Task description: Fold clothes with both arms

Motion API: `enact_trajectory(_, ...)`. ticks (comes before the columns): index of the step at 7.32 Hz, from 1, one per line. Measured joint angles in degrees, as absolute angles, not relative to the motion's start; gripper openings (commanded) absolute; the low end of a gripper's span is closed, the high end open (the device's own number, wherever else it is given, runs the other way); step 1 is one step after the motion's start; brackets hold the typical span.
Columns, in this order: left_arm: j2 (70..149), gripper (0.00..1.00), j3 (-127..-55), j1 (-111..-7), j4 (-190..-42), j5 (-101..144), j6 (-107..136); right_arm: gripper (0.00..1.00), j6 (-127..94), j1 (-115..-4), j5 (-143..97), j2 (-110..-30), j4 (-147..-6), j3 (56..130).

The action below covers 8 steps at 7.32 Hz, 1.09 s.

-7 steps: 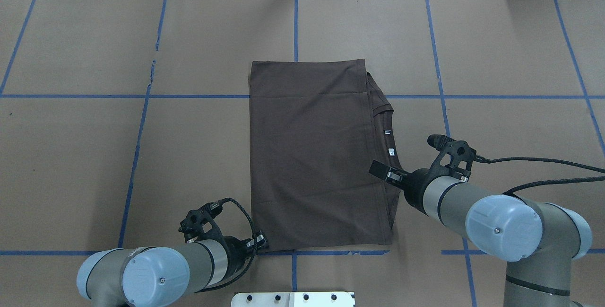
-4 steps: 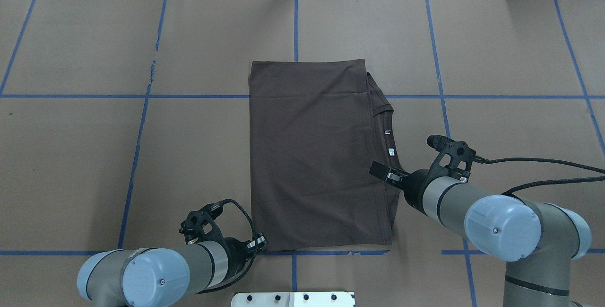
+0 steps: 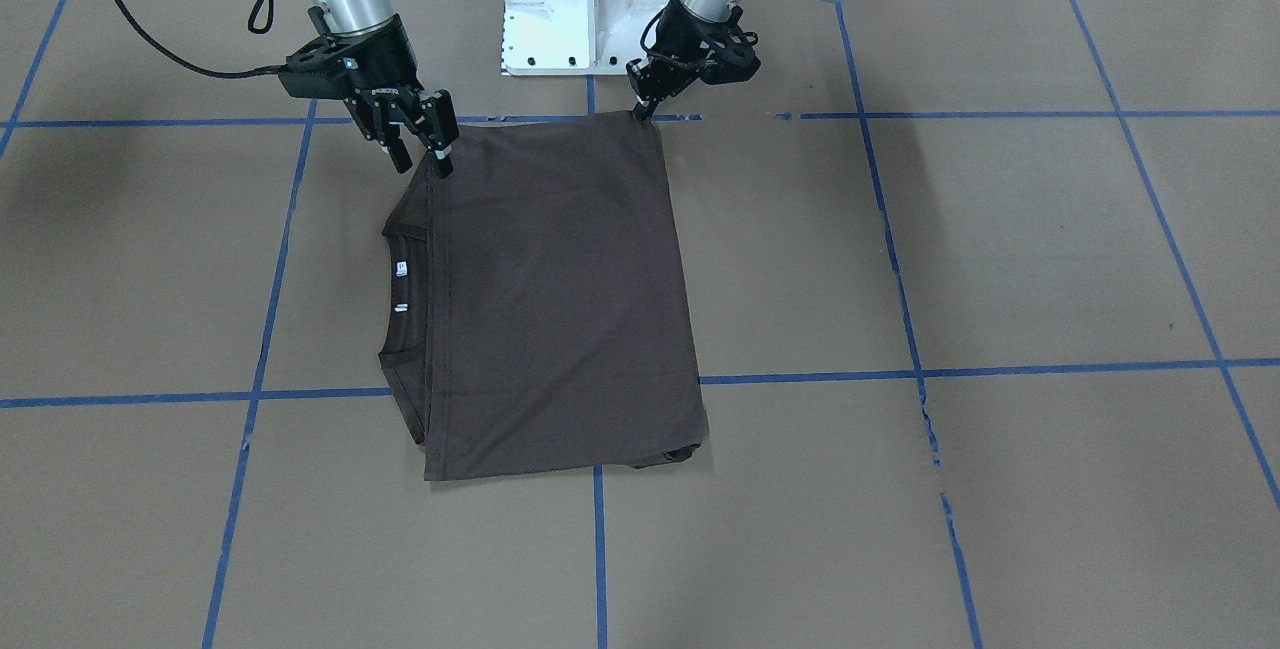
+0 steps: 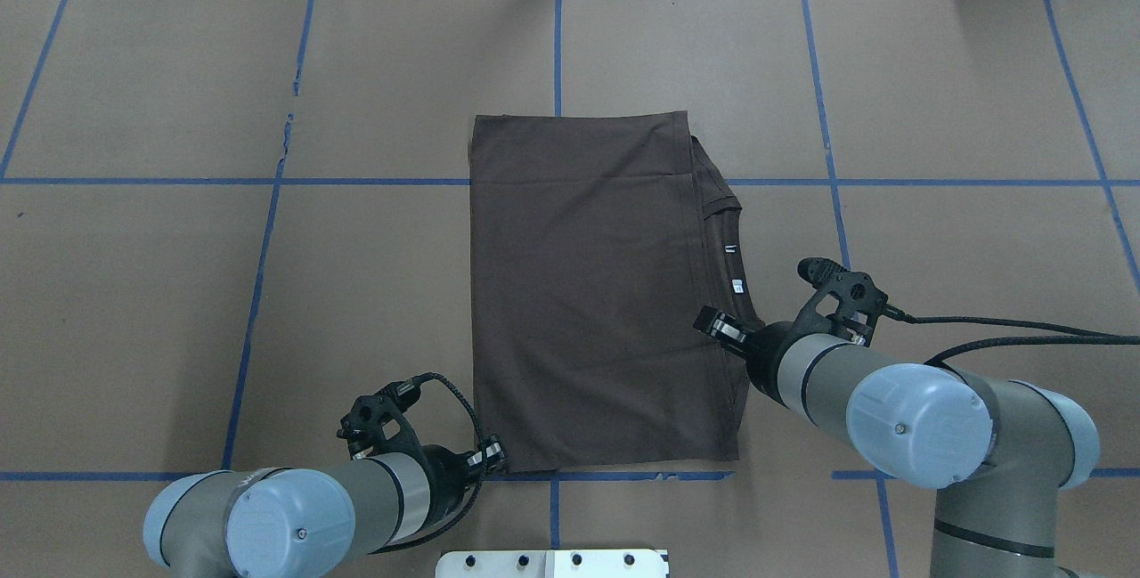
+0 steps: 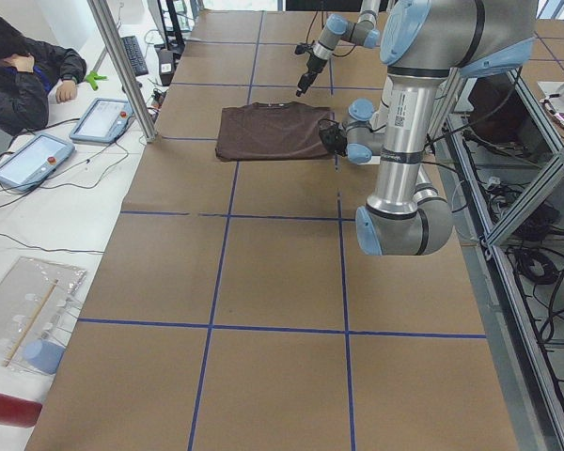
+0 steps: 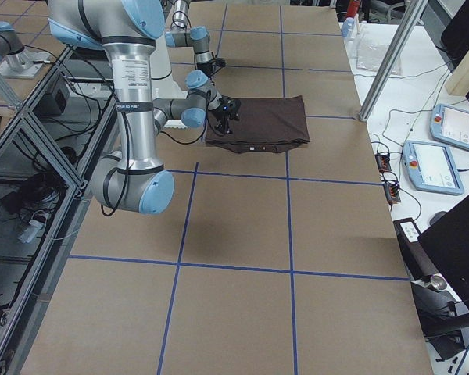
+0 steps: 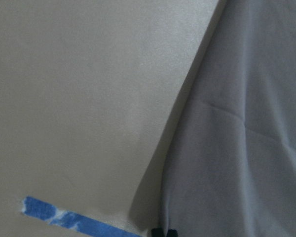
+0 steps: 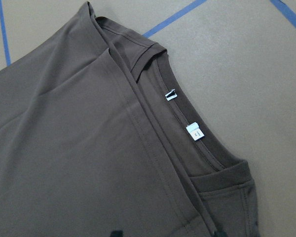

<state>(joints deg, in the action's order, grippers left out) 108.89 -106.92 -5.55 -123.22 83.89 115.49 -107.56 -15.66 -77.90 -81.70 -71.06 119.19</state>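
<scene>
Left pincer (image 4: 490,457): narrowed down, appearing to be pinching the T-shirt's near left corner, low against the worktop (image 4: 160,311).
T-shirt (image 4: 588,293): lying flat mid-worktop, already folded into a tall rectangle, with its collar (image 4: 732,235) and white tags (image 8: 193,132) peeking out along the right edge.
Right pincer (image 3: 423,161): standing wide, its jaws hovering well above the doubled right edge near the collar, not gripping any cloth.
Step in hand: by my reading, taking hold of the near end for the next fold.
Next move: the right pincer is needing to close on both layers. Both arms should then be lifting together and carrying the near edge toward the far one, keeping the tension even.
</scene>
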Motion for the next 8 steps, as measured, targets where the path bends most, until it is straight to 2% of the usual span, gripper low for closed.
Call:
enact_trajectory(1,109.0,0.0,-107.0,-5.6,-123.2,83.9,115.5,0.77,-109.5,-14.7,-77.8,-80.4,-75.3,119.2)
enact_trajectory(6,109.5,0.0,-107.1,-5.6,-123.2,83.8,115.4,0.58,-111.9,-6.7,-73.7,-78.6,-86.2,117.9)
enact_trajectory(8,109.6,0.0,-107.2,-5.6,-123.2,83.8,115.4,0.57,-112.9,-5.0,-72.2,-78.5,-86.7,117.0)
